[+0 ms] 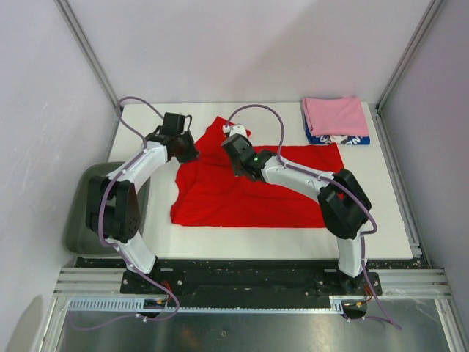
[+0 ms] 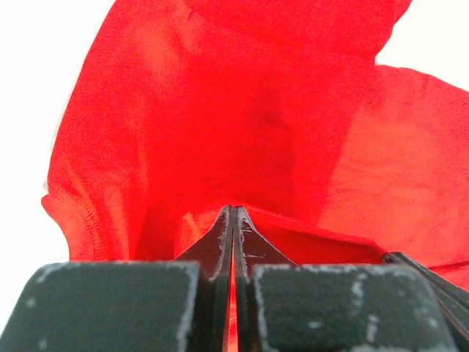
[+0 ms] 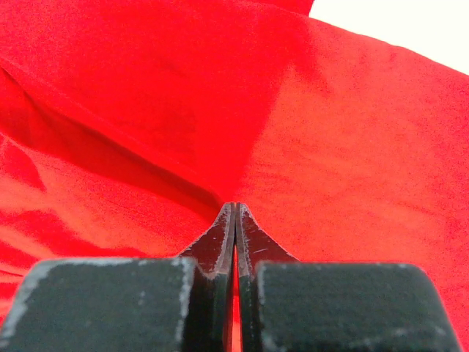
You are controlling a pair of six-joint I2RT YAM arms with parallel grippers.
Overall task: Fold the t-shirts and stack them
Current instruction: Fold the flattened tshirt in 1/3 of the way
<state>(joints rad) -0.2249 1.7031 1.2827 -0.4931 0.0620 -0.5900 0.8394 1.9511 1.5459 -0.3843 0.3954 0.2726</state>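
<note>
- We see the left gripper [image 2: 233, 214] clamped on the red t-shirt [image 1: 242, 196].
- Our right gripper [image 3: 234, 211] pinches the same cloth.
- The pink t-shirt [image 1: 335, 115] lies atop the blue t-shirt [image 1: 344, 138].

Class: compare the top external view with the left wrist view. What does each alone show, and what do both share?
Only top external: the pink t-shirt folded atop the blue t-shirt at the far right, the grey-green tray, the right gripper. Only left wrist: hem stitching, and the left gripper shut on a fold. Both: the red t-shirt.
</note>
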